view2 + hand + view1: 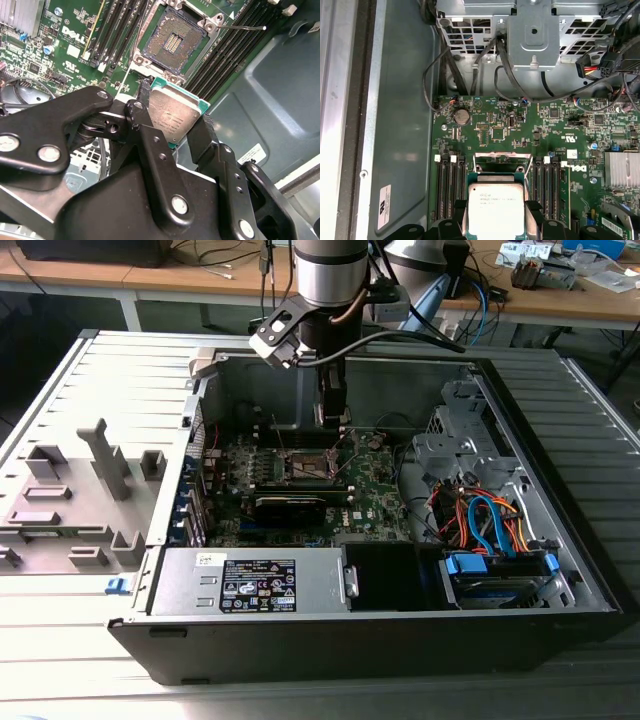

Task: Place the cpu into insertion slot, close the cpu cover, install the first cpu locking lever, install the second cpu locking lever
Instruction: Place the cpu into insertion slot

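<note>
Second wrist view: black gripper [175, 114] is clenching the square silver-topped cpu [176, 107]; in exterior view I'm seeing the brownish-gold insertion slot [306, 466] lower-left of it.

**Metals and Smooth Black**

The cpu [172, 107] is capped with dull silver metal, edged in green laminate. The insertion slot [172, 42] is rimmed in bright metal around grainy gold-brown contacts. The hand [176, 120] is finished in smooth black with a slight sheen.
</note>
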